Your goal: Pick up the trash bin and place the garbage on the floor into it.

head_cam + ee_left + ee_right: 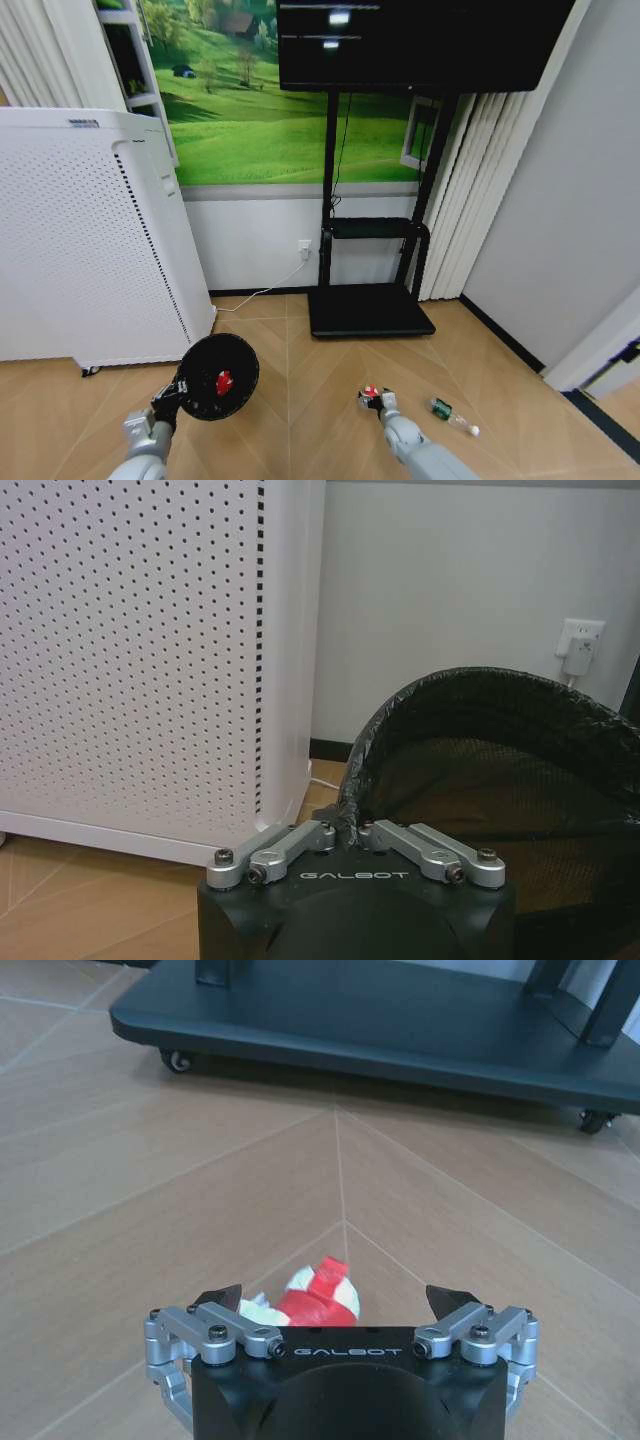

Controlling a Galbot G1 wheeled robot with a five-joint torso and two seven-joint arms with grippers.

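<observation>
Garbage lies in three places: one red-and-white wad already sits inside the trash bin, a second wad rests on the floor ahead of the robot's right side, and a clear bottle with a green label lies further to the right. The right gripper hovers low over that second wad with its fingers spread wide, the wad sitting between them but closer to one finger and not yet pinched. The left gripper is clamped tight on the bin's bag-lined rim, holding the bin off the floor on the robot's left, its mouth tipped toward the camera, beside the white perforated appliance. Behind the wad stands the black wheeled base of a screen stand, well apart. The off-centre wad could be nudged aside or caught only by an edge as the fingers close, then slip free. The tilted bin, held by a thin rim and loose liner, might swing or spill the wad inside.
</observation>
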